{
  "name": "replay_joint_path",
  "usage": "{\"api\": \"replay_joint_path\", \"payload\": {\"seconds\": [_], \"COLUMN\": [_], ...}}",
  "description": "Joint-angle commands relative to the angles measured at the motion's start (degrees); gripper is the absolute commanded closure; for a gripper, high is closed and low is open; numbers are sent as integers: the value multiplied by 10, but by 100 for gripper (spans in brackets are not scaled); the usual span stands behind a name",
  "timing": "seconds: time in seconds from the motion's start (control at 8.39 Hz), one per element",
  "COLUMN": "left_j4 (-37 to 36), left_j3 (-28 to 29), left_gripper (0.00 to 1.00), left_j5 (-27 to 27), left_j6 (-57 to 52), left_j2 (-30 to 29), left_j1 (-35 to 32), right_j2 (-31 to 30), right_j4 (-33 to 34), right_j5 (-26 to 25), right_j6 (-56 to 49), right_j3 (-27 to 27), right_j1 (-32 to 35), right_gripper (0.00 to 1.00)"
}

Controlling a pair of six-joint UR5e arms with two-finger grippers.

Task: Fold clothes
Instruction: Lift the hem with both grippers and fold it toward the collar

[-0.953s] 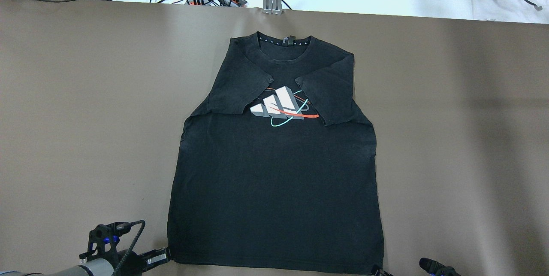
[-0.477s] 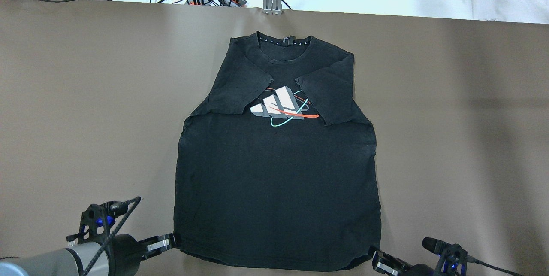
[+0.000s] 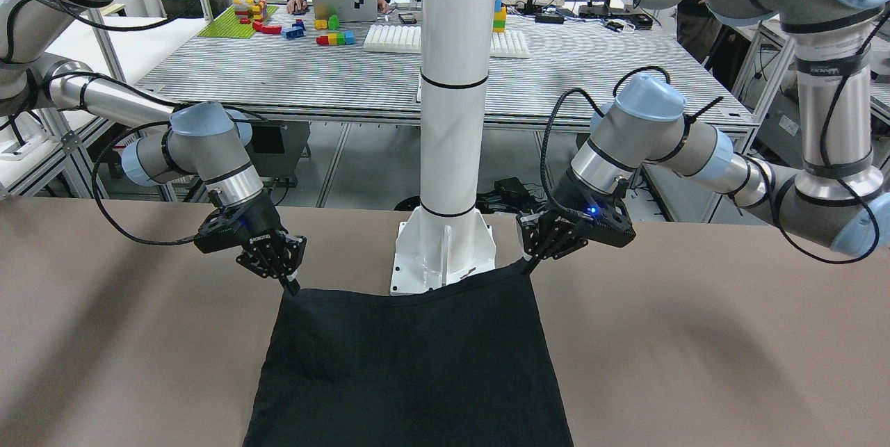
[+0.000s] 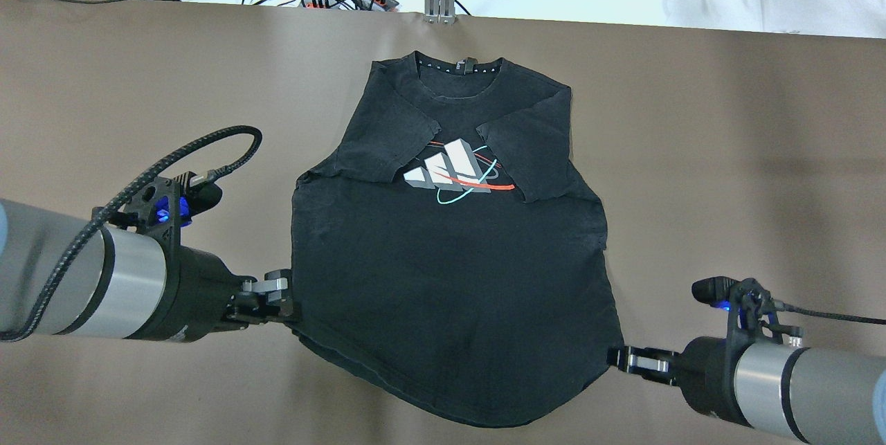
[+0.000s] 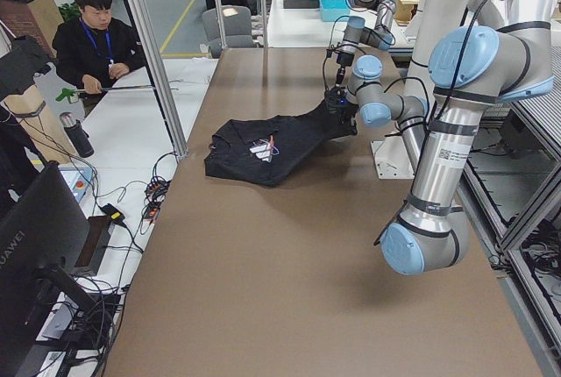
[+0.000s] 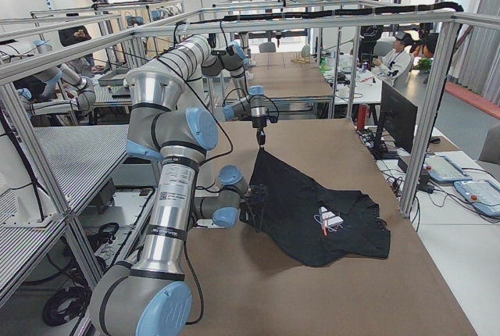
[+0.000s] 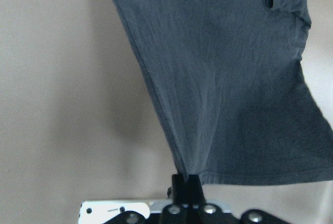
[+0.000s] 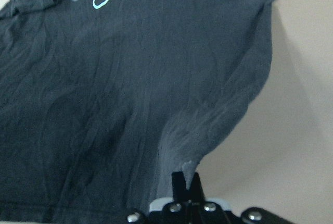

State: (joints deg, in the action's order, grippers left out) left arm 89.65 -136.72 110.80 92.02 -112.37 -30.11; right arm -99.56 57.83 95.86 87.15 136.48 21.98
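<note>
Black T-shirt sits dead centre of the overhead frame on the brown table. Its collar points at the top edge, and both short sleeves are folded in over the chest, either side of the white striped logo.

In from the lower left of that frame comes the left gripper, jaws pinched right down on the shirt's bottom corner on that side. The left wrist camera confirms it: fingertips together, hem corner clamped between them, cloth fanning away taut.

Lower right now, and the right gripper is closed on the opposite bottom corner. Its wrist camera shows a small peak of fabric nipped between the tips.

Both corners are up off the table. From the front-facing camera, the hem hangs between the two grippers with a slight sag, crossing just in front of the white pillar's base. From overhead, the hem bellies in a curve toward the bottom edge, while the chest and collar end lies flat on the table.

In the upper left of the left-side view, a person sits at a white bench.
</note>
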Motion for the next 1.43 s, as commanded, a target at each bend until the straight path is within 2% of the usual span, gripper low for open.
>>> {"api": "replay_joint_path", "payload": {"seconds": [0.0, 0.24, 0.48, 0.6, 0.71, 0.83, 1.07, 1.31], "left_j4": [-12, -11, -12, -13, -13, -12, -13, -13], "left_j3": [-70, -113, -109, -88, -41, 1, 17, 43], "left_gripper": [100, 100, 100, 100, 100, 100, 100, 100], "left_j5": [59, 58, 42, 3, -28, -32, -31, -33], "left_j6": [-6, -5, -7, -7, -8, -8, -8, -9], "left_j2": [60, 78, 70, 59, 33, 8, -5, -9], "left_j1": [81, 137, 106, 83, 41, -10, -98, -144], "right_j2": [-7, -11, -5, 6, 32, 59, 114, 143], "right_j4": [17, 69, 82, 108, 143, 165, 167, 170], "right_j5": [107, 106, 94, 86, 86, 86, 91, 93], "right_j6": [-7, -7, -7, -7, -7, -7, -8, -22], "right_j3": [42, 90, 96, 93, 77, 52, -28, -74], "right_j1": [-110, -169, -144, -93, -26, 26, 126, 181], "right_gripper": [100, 100, 100, 100, 100, 100, 100, 100]}}
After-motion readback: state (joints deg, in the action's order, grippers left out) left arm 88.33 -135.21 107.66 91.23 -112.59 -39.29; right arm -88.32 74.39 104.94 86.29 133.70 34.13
